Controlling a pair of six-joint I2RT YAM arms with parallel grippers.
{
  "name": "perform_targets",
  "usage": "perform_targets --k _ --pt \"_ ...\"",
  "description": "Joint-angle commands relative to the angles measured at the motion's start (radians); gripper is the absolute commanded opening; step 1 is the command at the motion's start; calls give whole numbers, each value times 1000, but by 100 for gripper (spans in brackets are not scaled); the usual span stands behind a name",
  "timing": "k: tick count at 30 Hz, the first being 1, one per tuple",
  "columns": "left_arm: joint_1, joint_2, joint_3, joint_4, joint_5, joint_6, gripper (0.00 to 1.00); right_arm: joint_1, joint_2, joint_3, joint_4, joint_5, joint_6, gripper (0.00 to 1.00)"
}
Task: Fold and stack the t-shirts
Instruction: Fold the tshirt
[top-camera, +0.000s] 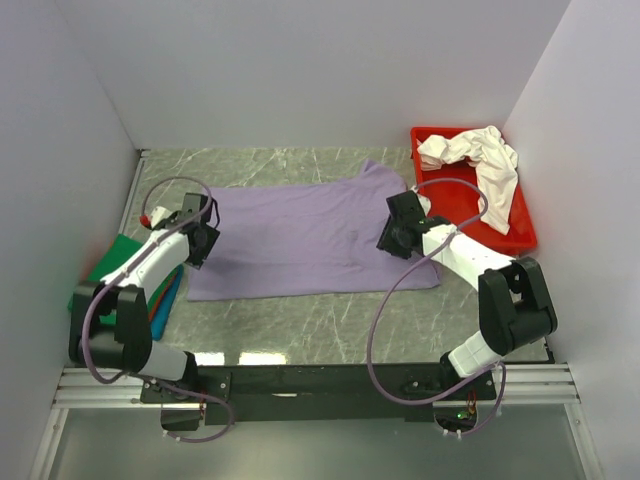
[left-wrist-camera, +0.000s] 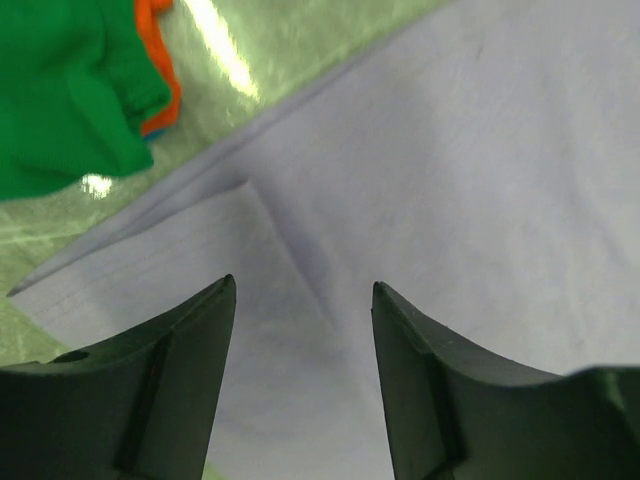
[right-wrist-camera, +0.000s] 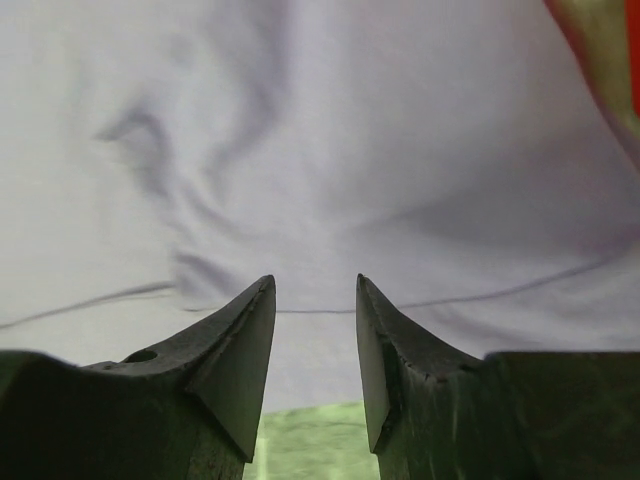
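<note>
A lavender t-shirt lies spread flat across the middle of the table. My left gripper hangs at its left edge, and in the left wrist view the gripper is open over a folded-over flap of the lavender cloth, with nothing between the fingers. At the shirt's right edge is my right gripper. It too is open, its fingertips just above the hem of the lavender shirt. A green t-shirt lies at the far left on blue and orange ones. A white t-shirt lies crumpled in the red tray.
The red tray stands at the back right, against the right wall. White walls close in the left, back and right sides. The folded stack sits beside the left arm's base. Green cloth and an orange edge show at the top left of the left wrist view.
</note>
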Motion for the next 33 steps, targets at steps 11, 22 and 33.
perform_targets --k 11,22,33 --pt "-2 245 248 -285 -175 -155 54 36 6 108 33 -28 -26 45" --pt "-1 354 304 -303 -170 -180 54 35 69 126 65 -68 -56 45" --pt "4 418 314 -312 -161 -203 45 35 50 111 75 -79 -63 45"
